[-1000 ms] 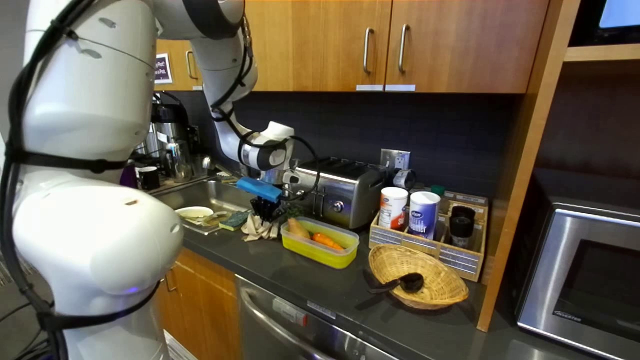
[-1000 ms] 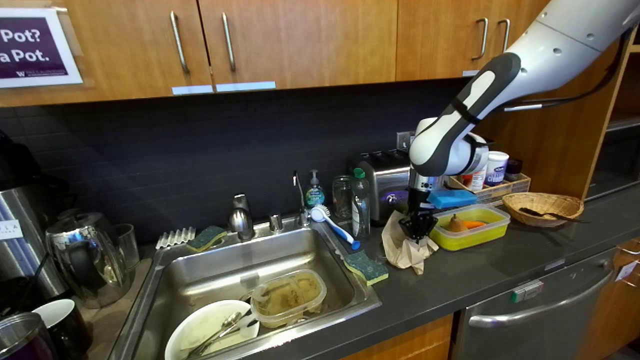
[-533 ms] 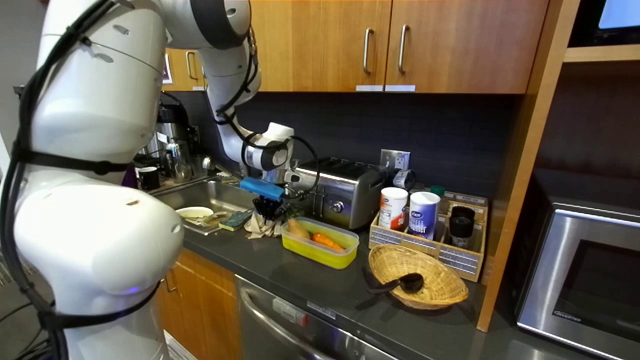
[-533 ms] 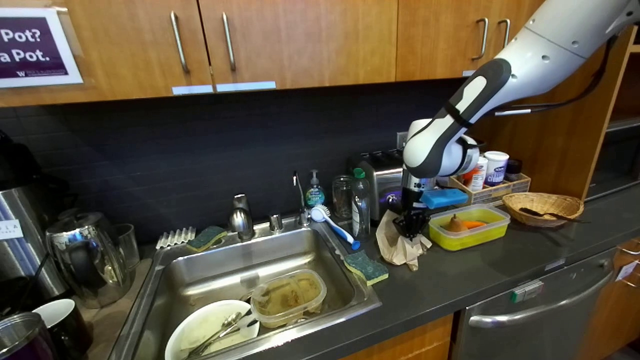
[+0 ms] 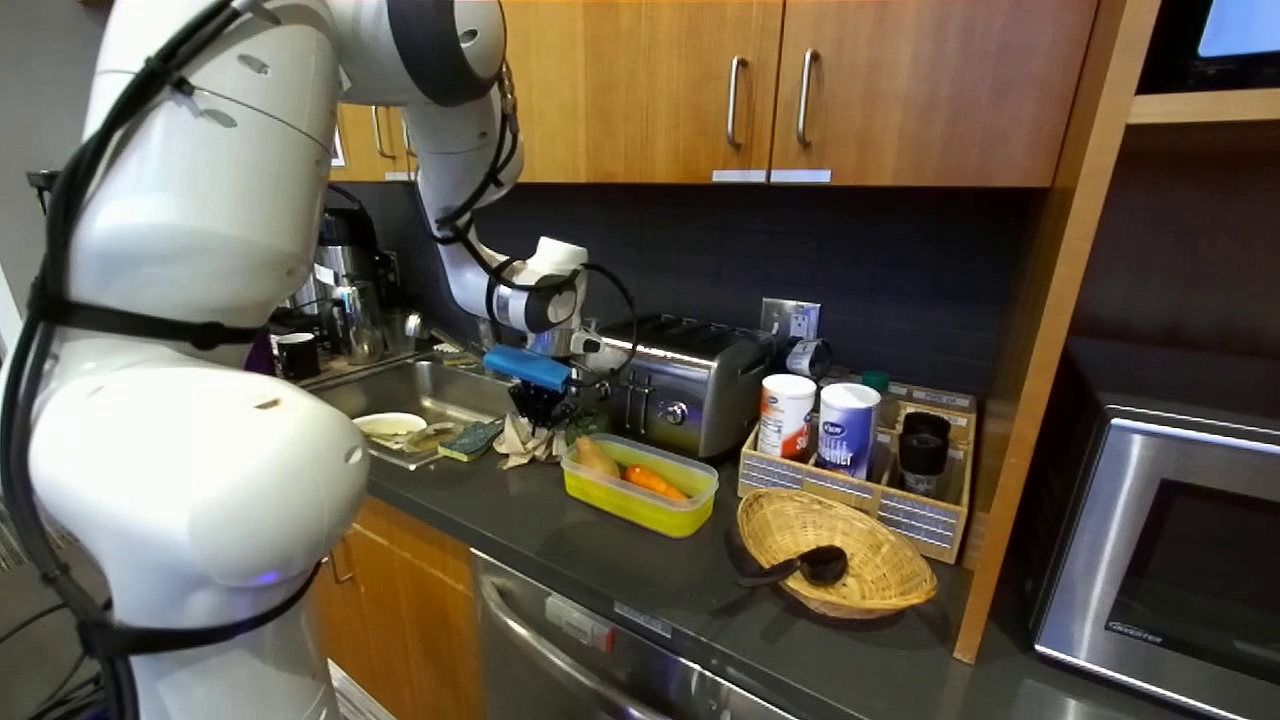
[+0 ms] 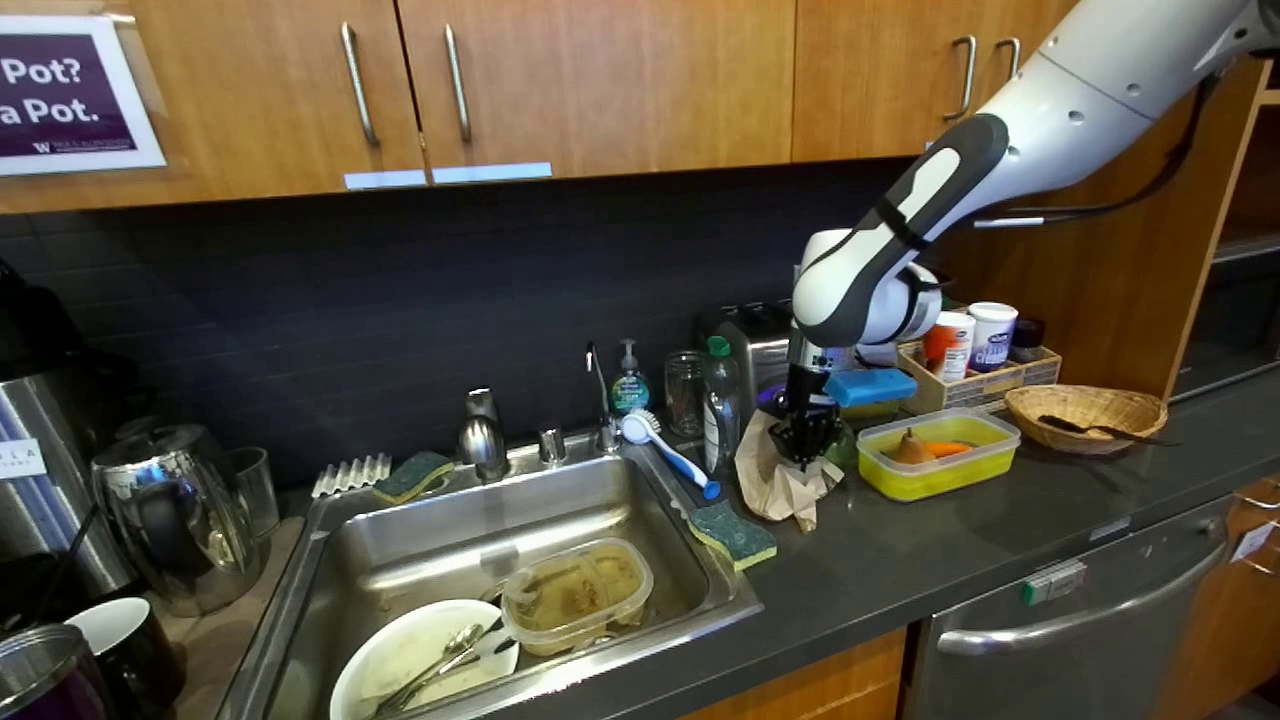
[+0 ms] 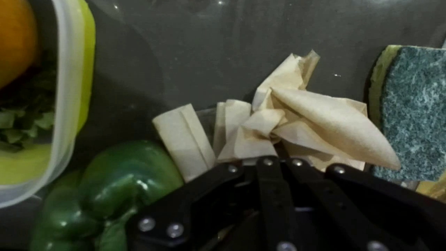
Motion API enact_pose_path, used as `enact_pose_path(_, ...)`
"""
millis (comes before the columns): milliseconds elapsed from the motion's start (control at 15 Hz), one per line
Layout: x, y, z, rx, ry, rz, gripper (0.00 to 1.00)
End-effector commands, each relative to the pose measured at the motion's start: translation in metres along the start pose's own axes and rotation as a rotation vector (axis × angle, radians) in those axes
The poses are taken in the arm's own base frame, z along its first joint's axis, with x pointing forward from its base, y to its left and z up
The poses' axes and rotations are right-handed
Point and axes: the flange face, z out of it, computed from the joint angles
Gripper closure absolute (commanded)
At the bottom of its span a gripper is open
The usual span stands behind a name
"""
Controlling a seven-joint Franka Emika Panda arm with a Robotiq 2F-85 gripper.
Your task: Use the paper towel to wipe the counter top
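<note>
The paper towel is a crumpled tan sheet, in both exterior views [image 5: 520, 446] [image 6: 765, 480] and in the wrist view [image 7: 324, 122]. My gripper [image 7: 282, 160] points down and is shut on the towel, with folds spreading out around the fingertips. It shows black in both exterior views [image 5: 541, 415] [image 6: 803, 455]. The towel's lower folds lie on or just above the dark counter top [image 6: 930, 560]; exact contact is hidden. The part between the fingers is hidden.
A yellow container [image 6: 935, 487] with a pear and carrot stands beside the gripper. A green pepper [image 7: 129, 181] sits close by. A sponge [image 6: 735, 535] lies by the sink [image 6: 560, 505]. A dish soap bottle [image 6: 722, 430], brush [image 6: 670, 455] and toaster [image 5: 690, 400] stand behind.
My gripper has moved with the towel away from the yellow container, towards the sink side and a little back towards the wall. The towel stays gripped; the other objects have not moved.
</note>
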Motion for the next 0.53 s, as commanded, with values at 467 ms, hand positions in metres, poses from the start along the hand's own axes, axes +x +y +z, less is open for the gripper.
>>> enact_pose_path(467, -0.0010, -0.0023, 0.0027, -0.011, 0.007, 0.002, 1.00)
